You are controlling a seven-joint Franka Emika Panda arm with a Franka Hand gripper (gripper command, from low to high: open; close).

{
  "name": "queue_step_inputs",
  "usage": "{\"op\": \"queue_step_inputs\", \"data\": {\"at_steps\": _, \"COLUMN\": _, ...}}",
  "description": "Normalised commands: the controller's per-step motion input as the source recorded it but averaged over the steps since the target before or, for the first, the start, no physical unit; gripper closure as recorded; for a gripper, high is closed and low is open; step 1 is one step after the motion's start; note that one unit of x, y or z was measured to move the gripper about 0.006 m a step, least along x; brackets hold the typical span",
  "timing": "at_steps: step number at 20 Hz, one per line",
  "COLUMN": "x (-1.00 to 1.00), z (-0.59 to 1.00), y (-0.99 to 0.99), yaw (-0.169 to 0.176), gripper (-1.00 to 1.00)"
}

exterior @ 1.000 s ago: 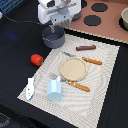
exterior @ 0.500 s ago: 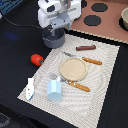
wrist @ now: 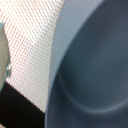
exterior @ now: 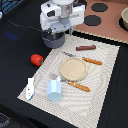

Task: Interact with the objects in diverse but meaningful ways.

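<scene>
The gripper point(exterior: 56, 34) sits low over the grey saucepan point(exterior: 53, 40) at the placemat point(exterior: 107, 80) corner; the fingers are partly open. The tomato point(exterior: 36, 59) lies off the mat edge, nearby. Open mat remains between saucepan and wooden plate point(exterior: 74, 69).

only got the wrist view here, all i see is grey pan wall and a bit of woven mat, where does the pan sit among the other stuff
Observer: The grey saucepan sits at the woven placemat's corner, upper left as the exterior view shows it, directly under the arm.
Operator: anything close to it
Observer: The red tomato is nearest, lying off the mat on the black table, apart from the pan.
Operator: whats in the middle of the mat
Observer: A round wooden plate, with an orange-handled fork on its near side and an orange-handled knife on its far side.
</scene>
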Motion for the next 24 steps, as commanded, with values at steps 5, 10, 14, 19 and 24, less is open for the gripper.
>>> {"op": "queue_step_inputs", "data": {"at_steps": 5, "x": 0.04, "z": -0.24, "y": -0.01, "yaw": -0.038, "gripper": -1.00}}
{"op": "queue_step_inputs", "data": {"at_steps": 10, "x": 0.01, "z": -0.27, "y": -0.04, "yaw": -0.029, "gripper": 1.00}}
{"op": "queue_step_inputs", "data": {"at_steps": 14, "x": 0.00, "z": -0.27, "y": -0.06, "yaw": -0.023, "gripper": 1.00}}
{"op": "queue_step_inputs", "data": {"at_steps": 19, "x": 0.02, "z": -0.06, "y": -0.02, "yaw": -0.011, "gripper": 1.00}}
{"op": "queue_step_inputs", "data": {"at_steps": 24, "x": 0.11, "z": 0.04, "y": -0.01, "yaw": 0.000, "gripper": 1.00}}
